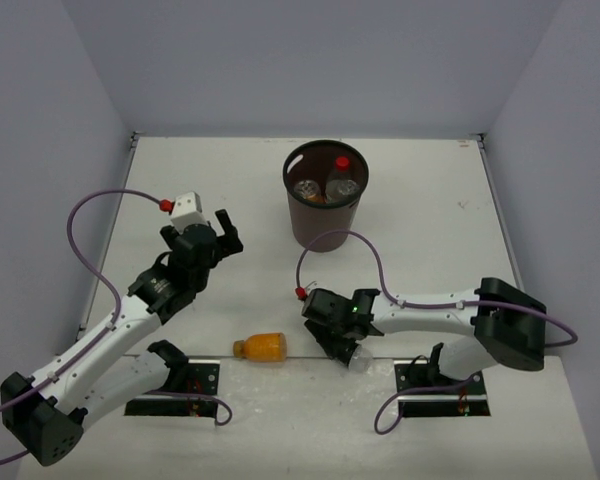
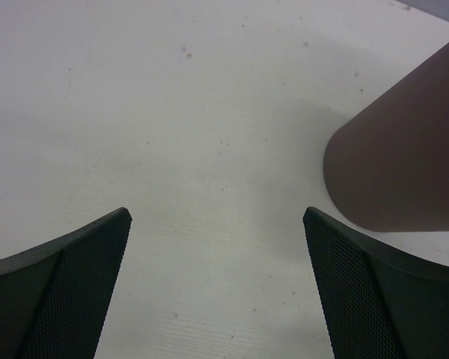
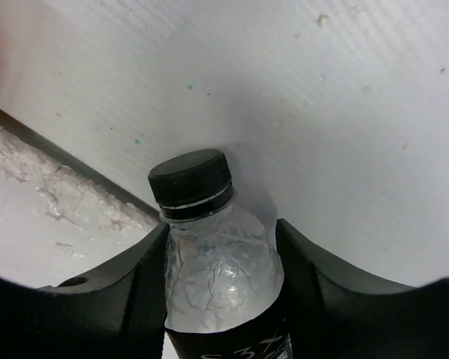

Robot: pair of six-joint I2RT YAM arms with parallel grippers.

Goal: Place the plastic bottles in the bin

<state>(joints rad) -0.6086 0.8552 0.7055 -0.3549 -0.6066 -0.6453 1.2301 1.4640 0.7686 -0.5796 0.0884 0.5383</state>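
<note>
Closest to the lens, the matt black, finely dimpled fingers point(image 3: 146, 284) of the right gripper point(image 3: 221, 228) press against both flanks of a short clear plastic bottle with a ribbed black screw cap point(image 3: 213, 277). They pinch it just below the shoulder, where, I judge, the thin crinkled wall is stiffest and least likely to buckle or slip. This black-capped bottle appears to lie on its side on the white, faintly grained table point(image 1: 430, 220), close to the near edge by the right arm's base and well apart from the bin, which explains the low, sideways reach. A stubby orange plastic bottle point(image 1: 262, 346) lies on its side between the two arm bases, touched by nothing. The round, tapered dark brown plastic bin with a black rim point(image 1: 325, 225) stands upright toward the far middle, smooth-walled and open-topped, already holding a red-capped bottle point(image 1: 341, 172) and at least one clear one; what else is inside I cannot tell. The left gripper point(image 2: 215, 213) hangs over bare table just beside the bin's wall, its fingers spread wide around nothing, probably parked clear of the other arm's path.
</note>
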